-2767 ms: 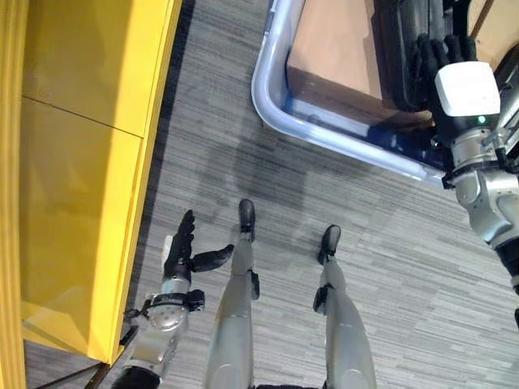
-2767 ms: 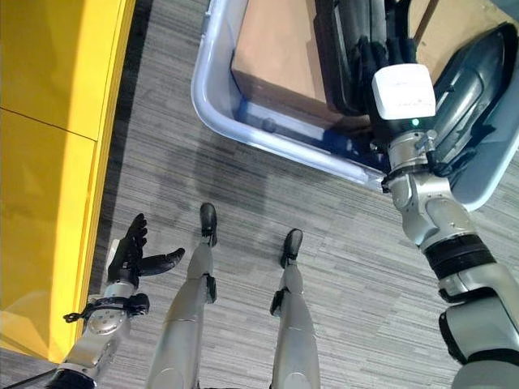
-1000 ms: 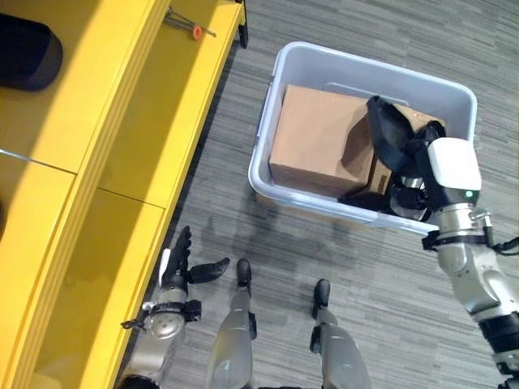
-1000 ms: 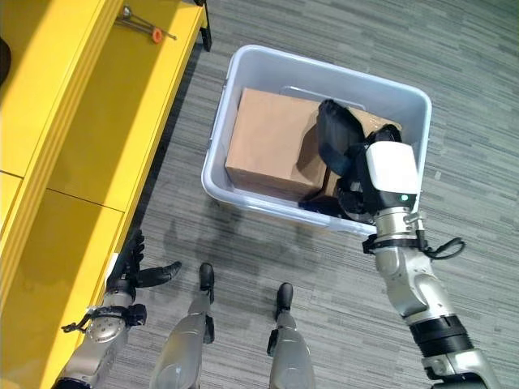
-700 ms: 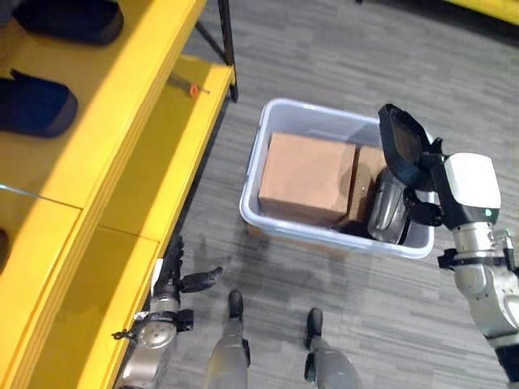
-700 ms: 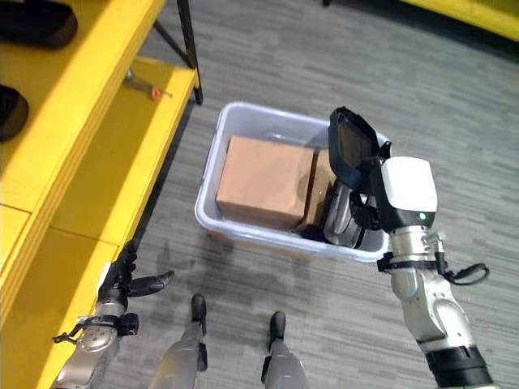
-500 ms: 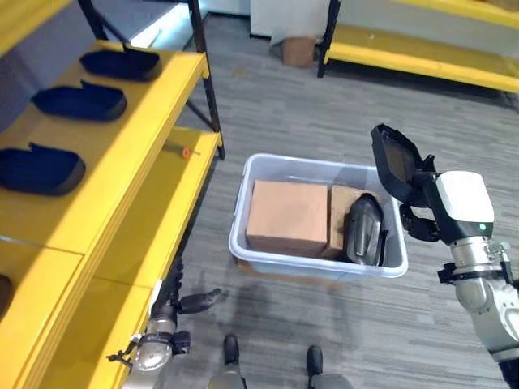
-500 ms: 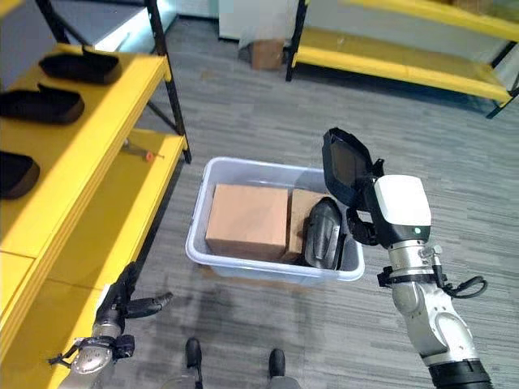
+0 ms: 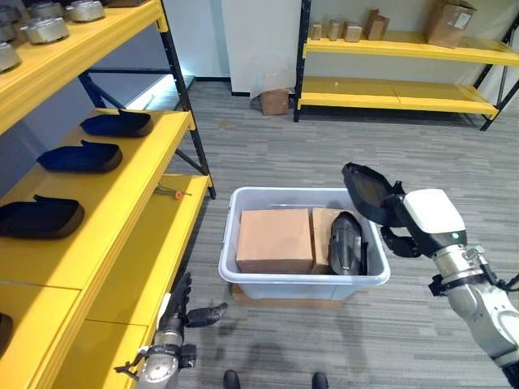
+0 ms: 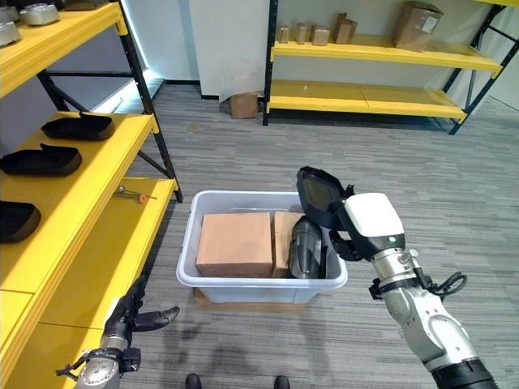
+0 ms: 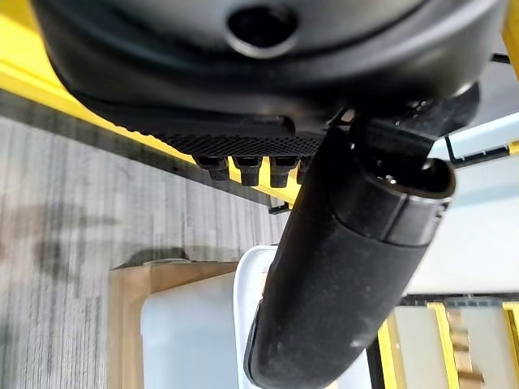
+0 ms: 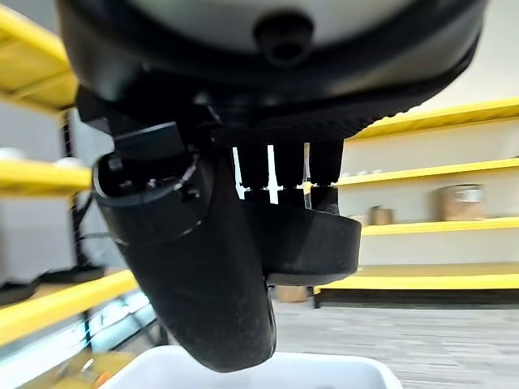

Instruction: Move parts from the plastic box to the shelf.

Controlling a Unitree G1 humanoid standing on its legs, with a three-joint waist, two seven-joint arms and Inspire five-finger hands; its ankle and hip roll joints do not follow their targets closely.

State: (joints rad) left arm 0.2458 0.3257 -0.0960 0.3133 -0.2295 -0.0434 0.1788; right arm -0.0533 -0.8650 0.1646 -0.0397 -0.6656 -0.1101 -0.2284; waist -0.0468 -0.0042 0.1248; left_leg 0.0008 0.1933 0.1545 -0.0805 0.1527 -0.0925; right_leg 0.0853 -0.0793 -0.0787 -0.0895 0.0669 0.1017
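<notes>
The right robot hand [image 10: 350,231] is raised above the right end of the clear plastic box [image 10: 261,288], its fingers curled round a black moulded part [image 10: 317,194] that stands up and to the left out of the hold. The right wrist view shows the thumb and fingers closed against that dark shell. A second black part [image 10: 306,247] lies upright in the box's right end, beside two cardboard boxes [image 10: 235,243]. The left robot hand [image 10: 130,314] is held well above the floor on the left, fingers straight and thumb spread, holding nothing.

The yellow shelf [image 10: 77,207] on the left already carries several like black parts [image 10: 40,160] in a row, well apart from the held one.

Risks, as I judge them: the part seems to be pinched at one end only, so most of its length sticks out free. A quick swing leftward could let it pivot or slip from the fingers and drop back into the box or onto the floor. The shelf's dark upright post [image 10: 146,97] and the front lip of each level stand between the hand and a free spot, and the long part could strike them. A screwdriver-like tool with an orange tip [image 10: 136,194] lies on the lower level and could be knocked.

No brand, label or writing can be read on the boxes or parts.
</notes>
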